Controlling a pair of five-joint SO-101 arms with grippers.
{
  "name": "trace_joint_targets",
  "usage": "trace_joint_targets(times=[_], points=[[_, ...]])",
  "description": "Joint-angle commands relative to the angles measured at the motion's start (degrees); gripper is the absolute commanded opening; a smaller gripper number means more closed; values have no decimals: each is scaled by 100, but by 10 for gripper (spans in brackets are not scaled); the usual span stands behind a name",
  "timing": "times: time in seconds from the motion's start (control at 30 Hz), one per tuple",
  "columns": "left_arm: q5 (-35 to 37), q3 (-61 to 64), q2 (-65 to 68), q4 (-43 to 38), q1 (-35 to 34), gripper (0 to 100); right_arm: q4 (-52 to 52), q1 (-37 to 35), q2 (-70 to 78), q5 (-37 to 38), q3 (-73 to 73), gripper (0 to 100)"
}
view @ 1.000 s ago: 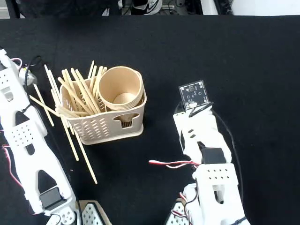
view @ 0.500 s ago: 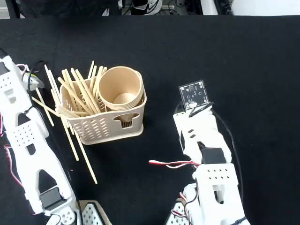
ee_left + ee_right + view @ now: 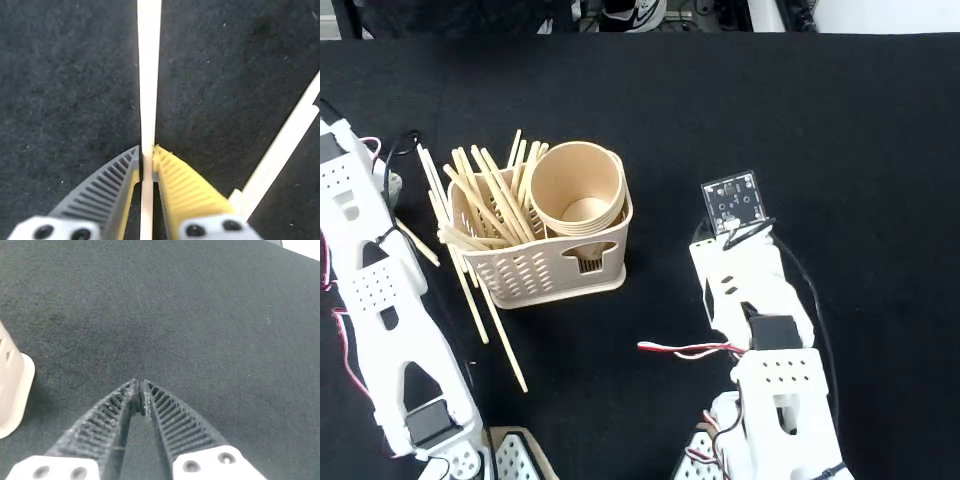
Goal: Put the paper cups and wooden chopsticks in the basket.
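Cups [image 3: 577, 190] and most chopsticks [image 3: 485, 200] sit in the basket [image 3: 555, 270], loose sticks [image 3: 510, 352] left on the desk [image 3: 800, 120] beside it; my left hand [image 3: 148, 156] pinches one stick [image 3: 149, 75] low over the desk, right hand [image 3: 138, 388] closed, empty, well apart.

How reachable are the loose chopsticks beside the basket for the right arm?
Probably poorly: the basket stands between the right gripper and the loose chopsticks, which lie on its far side by the left arm.
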Motion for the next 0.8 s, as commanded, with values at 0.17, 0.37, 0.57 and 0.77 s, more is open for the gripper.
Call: trace_joint_targets(times=[0.17,0.37,0.57,0.77], points=[[-325,-145,-237,79,4,28,-105,26,-57,35,-75,14],[-334,-154,-360,88,4,28,-105,26,-57,35,-75,14],[-334,136,-1108,97,-48,28,-105,35,-57,35,-75,14],[-343,2343,-2831,97,-92,29,-105,35,-57,35,-75,14]])
